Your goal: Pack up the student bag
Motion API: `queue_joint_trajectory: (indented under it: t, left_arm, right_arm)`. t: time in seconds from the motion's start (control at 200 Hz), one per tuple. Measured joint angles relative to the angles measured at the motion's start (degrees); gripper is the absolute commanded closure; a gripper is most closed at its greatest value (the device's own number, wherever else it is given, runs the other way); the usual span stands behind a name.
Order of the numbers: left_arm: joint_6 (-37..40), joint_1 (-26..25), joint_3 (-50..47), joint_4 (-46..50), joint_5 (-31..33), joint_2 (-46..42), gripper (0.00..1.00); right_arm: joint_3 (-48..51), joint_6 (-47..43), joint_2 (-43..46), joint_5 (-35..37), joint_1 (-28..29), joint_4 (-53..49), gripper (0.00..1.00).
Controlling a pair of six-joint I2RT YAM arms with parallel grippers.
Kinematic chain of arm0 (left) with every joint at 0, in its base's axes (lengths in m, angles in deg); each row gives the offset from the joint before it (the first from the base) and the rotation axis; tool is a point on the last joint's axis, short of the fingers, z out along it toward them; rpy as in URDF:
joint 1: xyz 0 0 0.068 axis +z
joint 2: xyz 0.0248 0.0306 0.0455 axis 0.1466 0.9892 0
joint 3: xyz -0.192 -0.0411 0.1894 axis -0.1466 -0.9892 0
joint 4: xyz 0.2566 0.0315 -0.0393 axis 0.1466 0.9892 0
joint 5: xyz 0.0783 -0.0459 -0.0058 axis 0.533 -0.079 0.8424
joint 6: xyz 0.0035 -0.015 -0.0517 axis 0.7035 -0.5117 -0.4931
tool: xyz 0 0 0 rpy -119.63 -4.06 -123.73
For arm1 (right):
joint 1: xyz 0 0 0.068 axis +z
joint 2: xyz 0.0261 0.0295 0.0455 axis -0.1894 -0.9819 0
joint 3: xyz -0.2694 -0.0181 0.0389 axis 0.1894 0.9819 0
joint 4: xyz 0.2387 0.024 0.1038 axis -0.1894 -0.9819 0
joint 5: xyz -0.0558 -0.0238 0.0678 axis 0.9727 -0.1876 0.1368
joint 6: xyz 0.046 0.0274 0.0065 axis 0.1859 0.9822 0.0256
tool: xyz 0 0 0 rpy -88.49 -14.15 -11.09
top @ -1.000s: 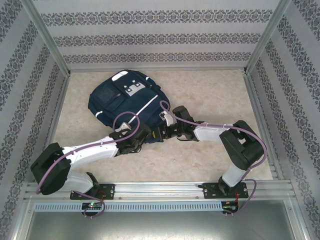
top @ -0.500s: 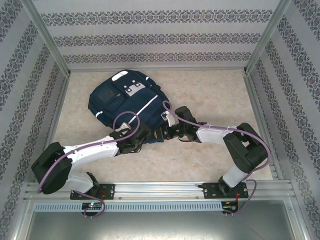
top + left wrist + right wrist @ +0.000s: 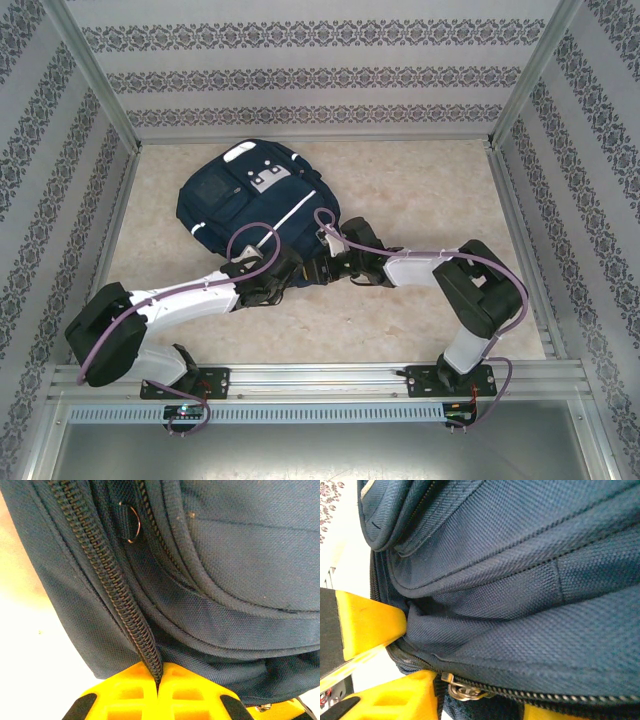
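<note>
- From above, shows the student bag (image 3: 250, 205) lying flat on the table (image 3: 420, 190), left of centre and toward the far side. Long axis slanting from far left to near right, with the white-patched end pointing far-left and the other end toward the arms.
- Finds the left gripper (image 3: 278, 282) and the right gripper (image 3: 316, 270) side by side at that near-right end, both against the fabric.
- Compared with a second ago, puts the right arm (image 3: 420, 268) slightly further left at wrist and elbow; bag and left arm unchanged.
- From the left wrist, shows the left gripper (image 3: 158, 677) with its yellow fingers pressed together on the zipper (image 3: 100, 565) strip at the bag's edge, a metal ring (image 3: 132, 524) further up.
- From the right wrist, shows the right gripper (image 3: 420, 652) partly open around a fold of the bag's edge, with the zipper pull (image 3: 462, 691) just beside the lower finger.
</note>
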Motion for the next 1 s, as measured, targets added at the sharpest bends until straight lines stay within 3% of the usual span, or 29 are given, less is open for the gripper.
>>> queue_joint_trajectory:
  t: [0.145, 0.535, 0.999]
  left_arm:
    - [0.0, 0.0, 0.0, 0.0, -0.2, 0.0, 1.00]
    - [0.2, 0.4, 0.1, -0.1, -0.7, 0.2, 1.00]
    - [0.2, 0.8, 0.1, -0.2, -1.4, 0.3, 1.00]
  right_arm:
    - [0.3, 0.2, 0.2, 0.3, 0.0, 0.3, 0.69]
    - [2.7, 0.4, 3.4, 0.7, 0.0, 1.6, 1.00]
    - [3.5, 0.5, 5.6, 1.5, 0.0, 0.2, 1.00]
